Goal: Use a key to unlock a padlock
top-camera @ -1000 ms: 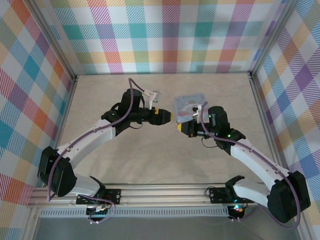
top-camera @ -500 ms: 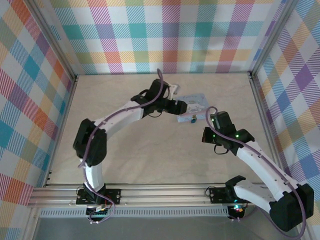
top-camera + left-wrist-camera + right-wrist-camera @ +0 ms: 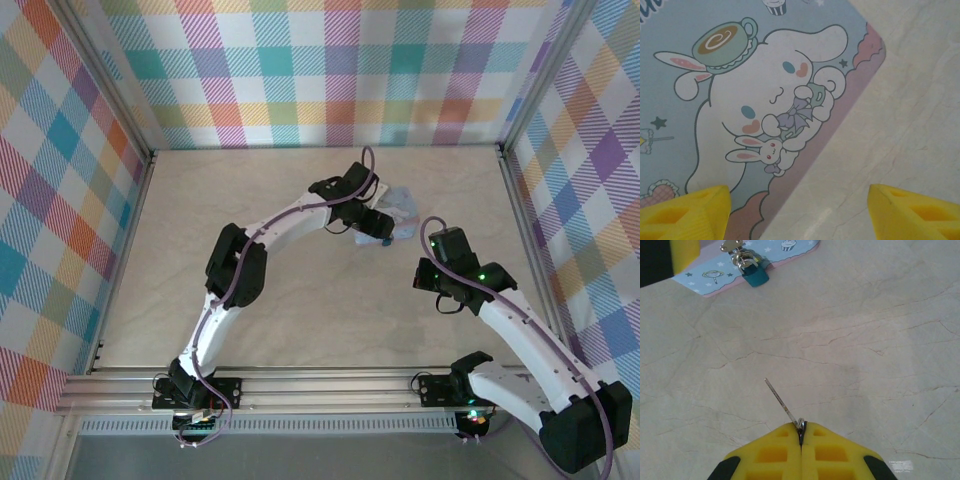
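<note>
The tiny blue padlock [image 3: 756, 274] lies at the near edge of the pale blue cartoon tin [image 3: 775, 254], beside a silvery clasp. My right gripper [image 3: 801, 432] is shut on the key [image 3: 782, 402]. The key's thin blade sticks out up and to the left, a good way short of the padlock. My left gripper [image 3: 800, 200] hangs open above the tin [image 3: 740, 75], straddling its pink-edged corner and the bare table, with nothing between its yellow fingers [image 3: 690, 212]. From above, the left gripper [image 3: 383, 225] reaches far across to the tin [image 3: 408, 208].
The floor is pale marbled stone [image 3: 280, 290], walled in by checked panels [image 3: 330, 70] at the back and both sides. A metal rail [image 3: 320, 385] runs along the near edge by the arm bases.
The left arm has stretched further right and now hangs over the tin. The right gripper has drawn back from the tin with the key still in it.
</note>
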`<move>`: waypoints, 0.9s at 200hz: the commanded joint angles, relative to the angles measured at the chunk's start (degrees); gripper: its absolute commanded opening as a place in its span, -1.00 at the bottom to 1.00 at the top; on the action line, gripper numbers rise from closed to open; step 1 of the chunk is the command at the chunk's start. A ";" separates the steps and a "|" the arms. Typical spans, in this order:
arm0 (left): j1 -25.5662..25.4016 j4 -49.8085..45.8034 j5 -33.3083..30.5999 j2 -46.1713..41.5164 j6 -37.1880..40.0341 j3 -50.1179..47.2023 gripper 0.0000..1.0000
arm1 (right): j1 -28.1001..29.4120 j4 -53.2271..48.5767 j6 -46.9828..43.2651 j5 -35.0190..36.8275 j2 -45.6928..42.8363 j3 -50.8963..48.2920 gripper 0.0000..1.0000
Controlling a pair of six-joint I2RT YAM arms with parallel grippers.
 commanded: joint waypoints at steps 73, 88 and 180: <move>-2.63 -9.58 -9.29 -1.43 7.36 -3.26 0.46 | -1.71 0.88 0.00 -2.21 1.37 -0.13 -1.00; -2.59 -8.28 -9.86 -4.28 7.46 -7.47 0.46 | -1.88 1.29 -0.06 -2.47 1.62 -0.14 -1.00; -0.02 -0.38 -12.05 -21.80 2.42 -34.01 0.49 | -2.06 4.41 -0.68 -6.41 4.57 0.21 -1.00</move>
